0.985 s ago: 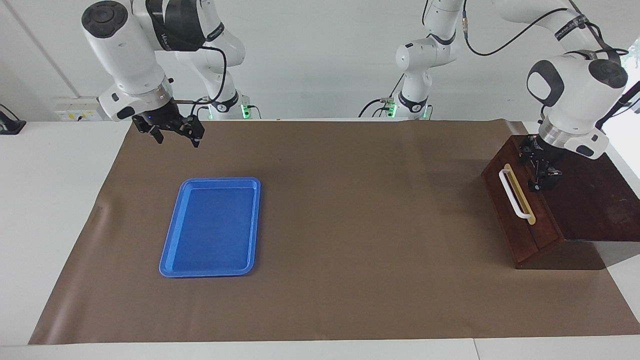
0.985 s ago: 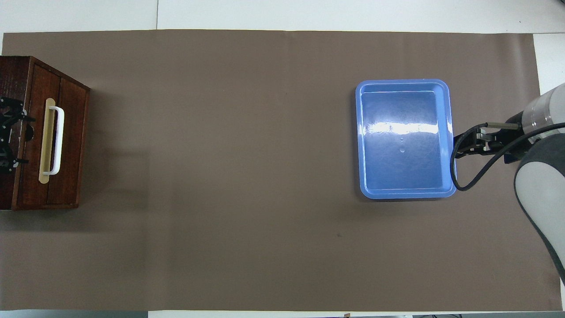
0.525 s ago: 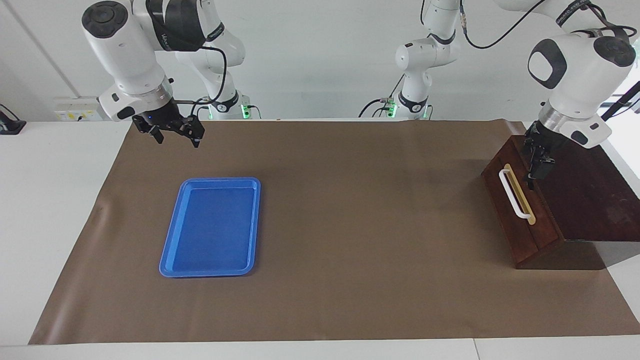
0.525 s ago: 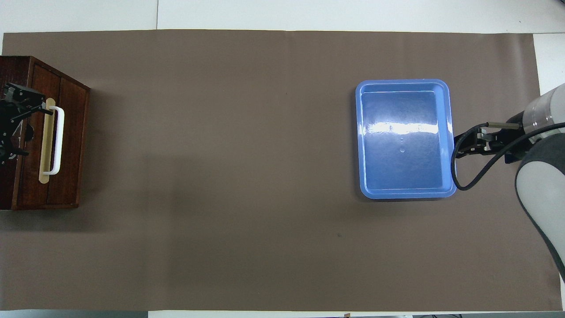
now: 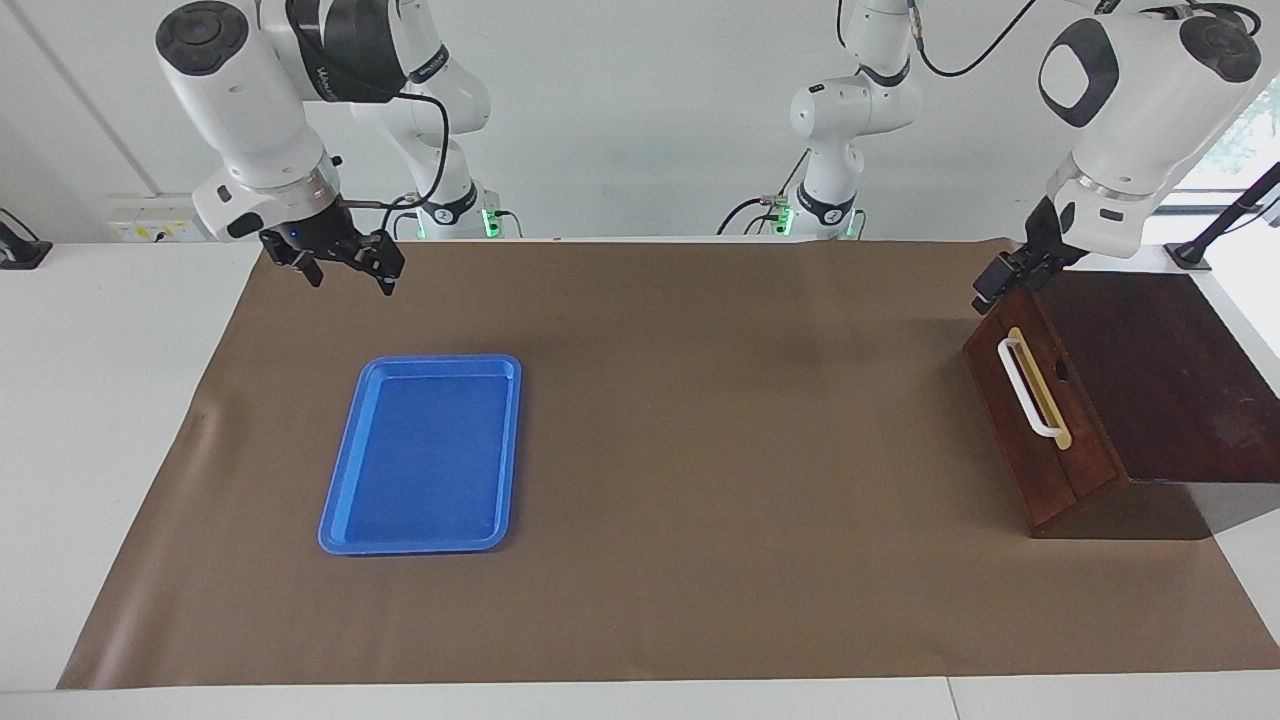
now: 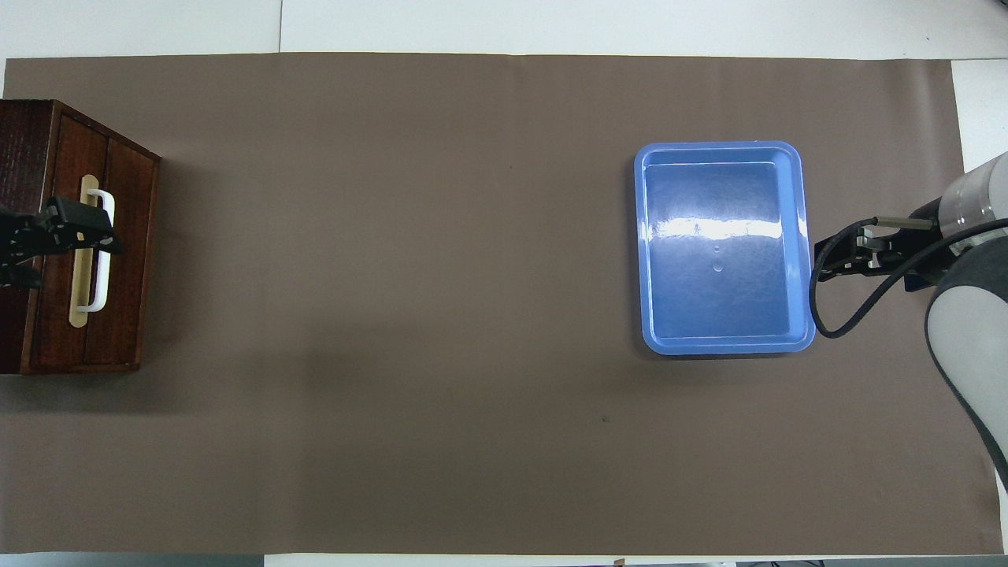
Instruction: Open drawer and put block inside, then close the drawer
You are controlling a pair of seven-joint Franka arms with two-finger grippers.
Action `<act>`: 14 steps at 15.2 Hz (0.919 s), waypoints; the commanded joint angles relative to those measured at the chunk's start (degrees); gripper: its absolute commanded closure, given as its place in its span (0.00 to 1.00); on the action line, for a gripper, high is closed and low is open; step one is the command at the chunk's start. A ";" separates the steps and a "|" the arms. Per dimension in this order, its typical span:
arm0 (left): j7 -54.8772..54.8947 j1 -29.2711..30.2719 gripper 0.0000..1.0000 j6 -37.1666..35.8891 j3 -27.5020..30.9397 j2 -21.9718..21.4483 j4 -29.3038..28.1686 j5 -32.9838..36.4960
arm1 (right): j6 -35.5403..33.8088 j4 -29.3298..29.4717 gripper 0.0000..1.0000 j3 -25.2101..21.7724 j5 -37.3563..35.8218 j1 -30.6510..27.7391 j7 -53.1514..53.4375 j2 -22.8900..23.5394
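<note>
Two claws show, both empty. The left claw [image 5: 990, 290] hangs in the air at the right of the facing view, over the top edge of the drawer [image 5: 1040, 400]; its fingers are wide open. The right claw [image 5: 335, 260] waits at upper left above the desk [image 5: 700, 420], fingers apart, near the blue tray [image 5: 420, 455]. The drawer sits closed in its wooden box [image 5: 1160, 370]. No block is visible anywhere. The drawer looks stiff and fairly heavy; the white handle [image 5: 1028, 390] is the sensible hold, gripped at mid-bar and pulled straight so it does not jam.
</note>
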 commanded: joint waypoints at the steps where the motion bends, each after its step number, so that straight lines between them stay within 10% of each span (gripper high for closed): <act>1: 9.29 -0.80 0.00 -5.71 -0.50 0.93 3.21 -0.64 | -0.43 -0.71 0.00 0.77 -0.49 -1.24 -0.85 -1.06; 14: 10.98 -3.96 0.00 -10.65 -0.33 8.23 10.53 2.00 | -0.43 -0.63 0.00 0.77 -0.40 -1.24 -0.93 -0.98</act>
